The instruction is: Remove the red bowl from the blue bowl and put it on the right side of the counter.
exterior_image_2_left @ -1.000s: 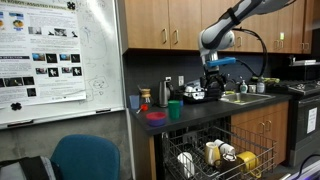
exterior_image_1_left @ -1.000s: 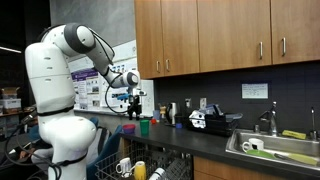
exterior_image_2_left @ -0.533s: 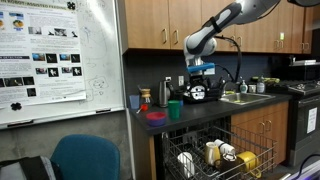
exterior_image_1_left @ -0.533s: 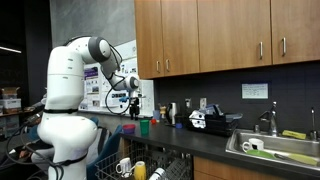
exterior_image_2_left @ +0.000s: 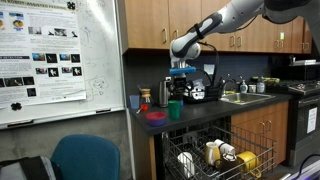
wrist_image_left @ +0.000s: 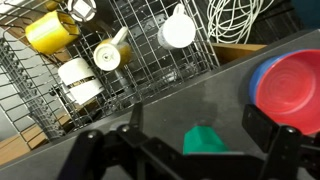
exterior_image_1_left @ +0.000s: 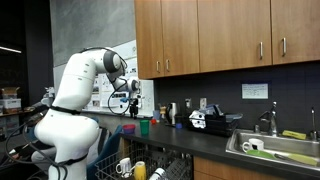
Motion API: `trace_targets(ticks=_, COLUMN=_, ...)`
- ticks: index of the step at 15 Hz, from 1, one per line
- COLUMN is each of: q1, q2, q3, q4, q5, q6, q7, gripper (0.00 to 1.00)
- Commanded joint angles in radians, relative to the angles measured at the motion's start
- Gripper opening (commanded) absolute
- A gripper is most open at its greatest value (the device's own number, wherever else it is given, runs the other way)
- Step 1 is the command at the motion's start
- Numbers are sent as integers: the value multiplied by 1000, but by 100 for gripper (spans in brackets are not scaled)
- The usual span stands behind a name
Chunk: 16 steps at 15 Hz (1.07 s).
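Item: claw (wrist_image_left: 190, 128), carried over the last second along the bench (wrist_image_left: 170, 95) from the appliance end to a station above the green cup (wrist_image_left: 205, 140). Condition: jaws spread wide and empty, presumably so one finger can drop inside a bowl rim and one outside it. It hangs clear of everything, touching nothing. Green cup: one, upright on the bench, directly below the claw in the wrist view. Red bowl (wrist_image_left: 295, 85): one, nested inside the blue bowl (wrist_image_left: 255, 88), just beside the green cup and not yet under the claw. Blue bowl: one, showing only as a rim around the red; the nesting means the red one must be lifted straight up before travelling. In an exterior view the pair (exterior_image_2_left: 157, 117) lies beyond the green cup, on the whiteboard side. Dish rack (wrist_image_left: 150, 50): one, pulled out below the bench edge in front of the green cup, holding two yellow mugs (wrist_image_left: 50, 32) and several white mugs; exact count unclear.
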State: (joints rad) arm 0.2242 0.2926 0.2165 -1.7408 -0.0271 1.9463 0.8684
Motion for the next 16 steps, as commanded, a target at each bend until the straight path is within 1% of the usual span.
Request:
trace_targets(ticks=1, q1=53, q2=95, q3=-25, q4=139, q5=13, q6=-45, q7=38, gripper=100)
trace_targets(ticks=5, q1=92, q2=192, q3=-34, q4=259, q5=36, q6=-90, q7=54, gripper=100)
trace_targets(ticks=12, q1=165, q2=391, q3=-66, q4=485, q5=43, q6=-127, q7=93, gripper=100)
trace_targets(ticks=16, q1=175, q2=441, q3=-76, q4=550, q5=61, q6=-162, q7=110, gripper=100)
